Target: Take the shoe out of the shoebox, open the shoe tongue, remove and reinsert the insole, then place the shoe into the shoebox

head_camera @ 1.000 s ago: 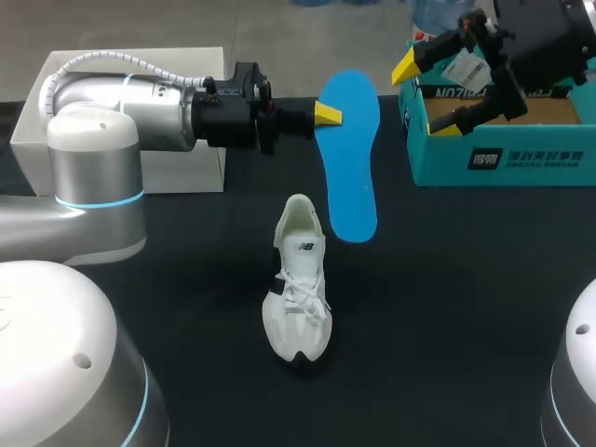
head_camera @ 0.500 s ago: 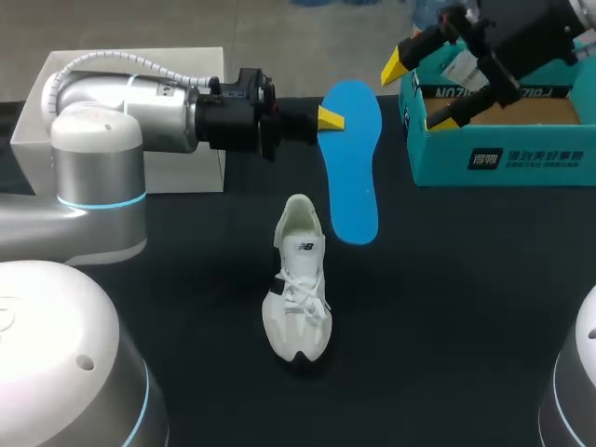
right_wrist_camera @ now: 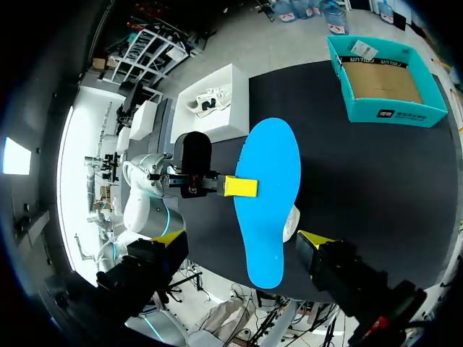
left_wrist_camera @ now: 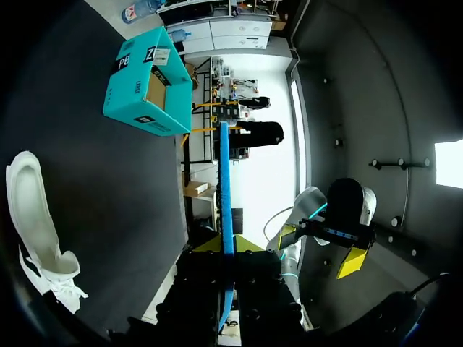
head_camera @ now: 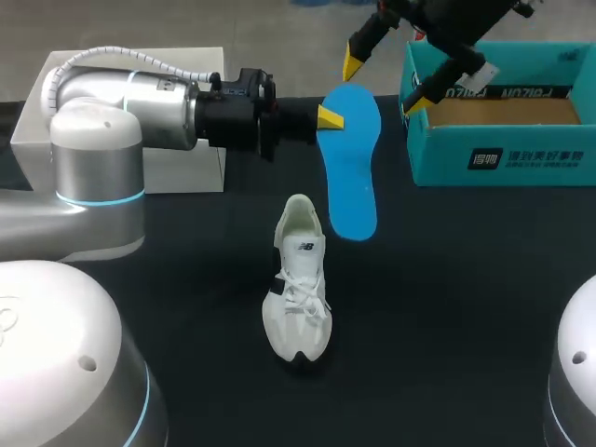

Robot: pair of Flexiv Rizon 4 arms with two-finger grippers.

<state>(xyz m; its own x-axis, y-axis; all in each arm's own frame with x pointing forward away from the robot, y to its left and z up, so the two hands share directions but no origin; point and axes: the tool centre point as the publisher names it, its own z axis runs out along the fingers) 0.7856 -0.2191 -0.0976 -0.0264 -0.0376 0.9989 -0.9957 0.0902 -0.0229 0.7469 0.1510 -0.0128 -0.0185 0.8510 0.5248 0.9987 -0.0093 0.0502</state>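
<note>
Hidden or cut off: white box [head_camera: 177,172], largely behind the left arm; teal shoebox [head_camera: 498,126], right end cropped in the head view; white sneaker [head_camera: 298,284] on the table, almost wholly behind the blue insole [head_camera: 352,163] in the right wrist view.

Count: two sneakers, one in the white box, one upright on the black table [head_camera: 447,307], well apart from the shoebox; one insole, held off the table beyond that sneaker's heel; one shoebox, open.

Left gripper [head_camera: 326,116]: clamped on the insole's edge.

Right gripper [head_camera: 384,79]: fingers wide apart, holding nothing, above the insole.
</note>
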